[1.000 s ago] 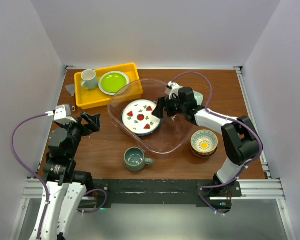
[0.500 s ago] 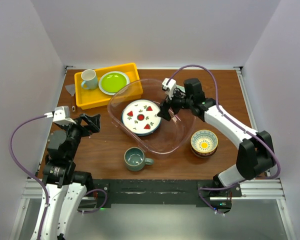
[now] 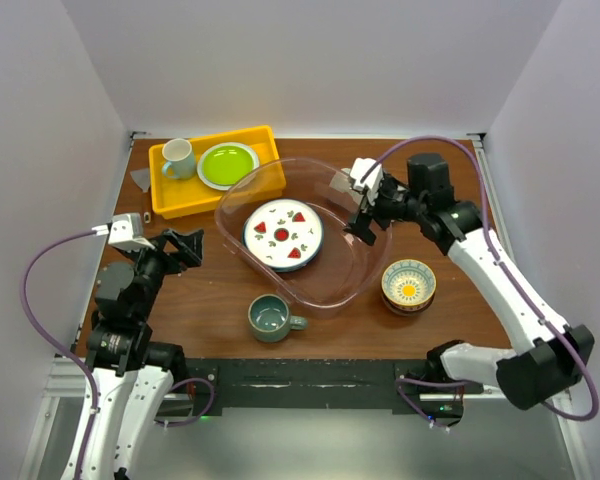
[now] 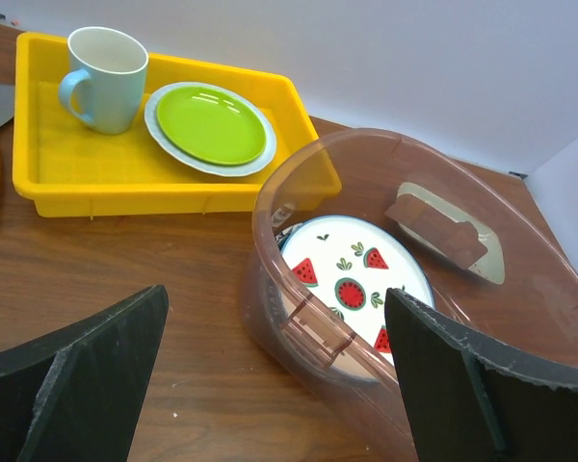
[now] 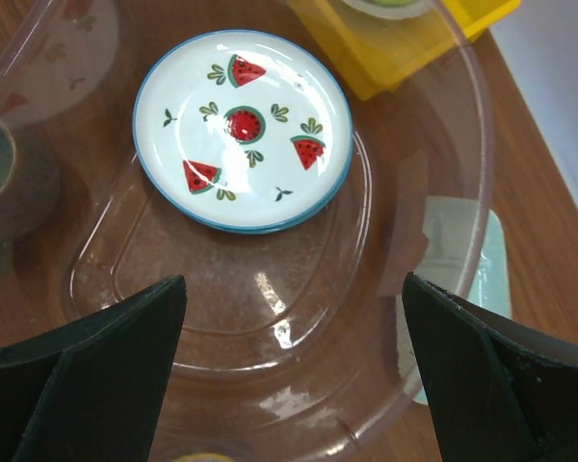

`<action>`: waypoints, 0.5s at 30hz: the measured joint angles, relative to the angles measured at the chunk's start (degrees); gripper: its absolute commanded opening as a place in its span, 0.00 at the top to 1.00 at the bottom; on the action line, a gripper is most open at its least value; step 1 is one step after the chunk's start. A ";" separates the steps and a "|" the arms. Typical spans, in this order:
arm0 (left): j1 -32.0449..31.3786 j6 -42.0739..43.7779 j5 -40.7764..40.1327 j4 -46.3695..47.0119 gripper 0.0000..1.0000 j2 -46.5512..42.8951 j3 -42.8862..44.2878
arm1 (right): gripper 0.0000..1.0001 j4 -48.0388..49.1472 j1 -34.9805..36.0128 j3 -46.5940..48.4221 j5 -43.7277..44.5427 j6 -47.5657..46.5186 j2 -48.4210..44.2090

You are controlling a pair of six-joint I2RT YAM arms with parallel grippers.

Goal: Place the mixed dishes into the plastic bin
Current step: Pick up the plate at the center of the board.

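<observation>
The plastic bin [image 3: 326, 298] lies mid-table with a white fruit-marked plate [image 3: 283, 234] flat inside it. My right gripper [image 3: 364, 220] hangs open and empty above the bin's right half, looking down at the plate [image 5: 243, 130] and the bin floor [image 5: 222, 289]. A pale-green divided tray [image 5: 489, 274] lies outside the bin's right wall. The grey-green mug [image 3: 270, 318] stands in front of the bin. The patterned bowl [image 3: 409, 285] with a yellow inside sits to the bin's right. My left gripper [image 3: 186, 246] is open, left of the bin [image 4: 366, 144], holding nothing.
A yellow tray [image 3: 170, 196] at the back left touches the bin's far corner and holds a pale mug [image 3: 178, 158] and a lime-green plate [image 3: 227, 164]. A small grey object [image 3: 140, 179] lies left of the tray. White walls close in three sides.
My right arm has lifted and drawn back to the right, away from the plate, gripper still open. The left arm has hardly moved.
</observation>
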 measured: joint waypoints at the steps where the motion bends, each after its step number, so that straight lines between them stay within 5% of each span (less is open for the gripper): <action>1: 0.00 0.00 0.09 0.02 0.00 0.00 0.00 | 0.02 -0.74 -0.46 0.15 0.00 -0.44 -1.07; 15: -0.07 0.42 2.47 1.22 0.00 0.28 -0.02 | 0.02 -8.87 -8.70 -0.66 0.74 -1.90 -14.25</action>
